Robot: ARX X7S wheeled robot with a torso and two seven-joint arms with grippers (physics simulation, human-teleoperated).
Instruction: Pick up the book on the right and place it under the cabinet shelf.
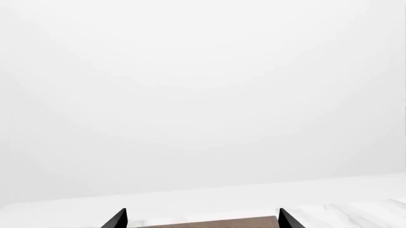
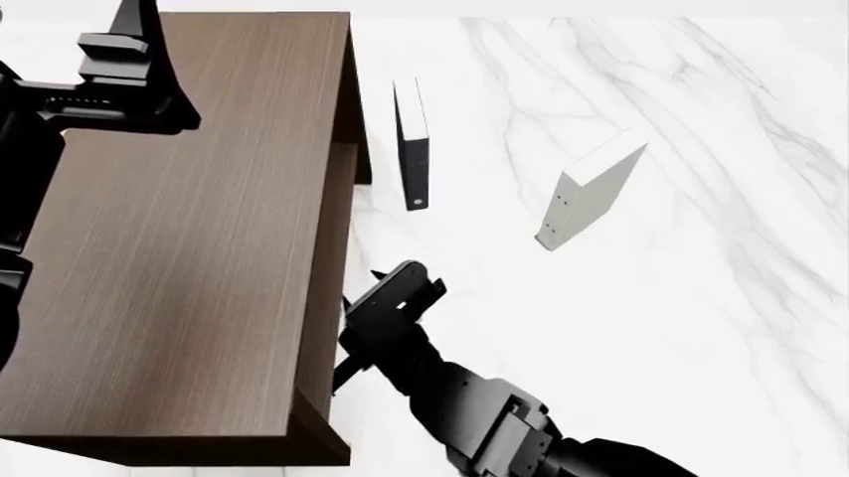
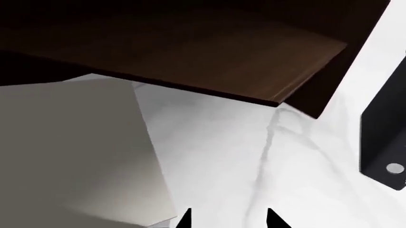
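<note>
The book point(image 3: 70, 152), thin and pale grey-white, lies flat on the marble below the dark wood cabinet shelf point(image 3: 209, 61) in the right wrist view. The cabinet point(image 2: 173, 229) hides it from the head view. My right gripper point(image 3: 228, 219) is open with only marble between its tips, and the book's near corner lies just beside one tip. From the head camera, the right gripper point(image 2: 345, 343) sits at the cabinet's open side. My left gripper point(image 1: 202, 218) hangs open above the cabinet top point(image 1: 209, 223), holding nothing. It shows as the left gripper point(image 2: 133, 40) at the far left.
A black book point(image 2: 414, 149) stands upright on the marble just right of the cabinet; this black book point(image 3: 383, 137) is also near the right hand. A thicker white book point(image 2: 591, 194) with dark spine dots stands farther right. The marble table point(image 2: 690, 328) spreads right.
</note>
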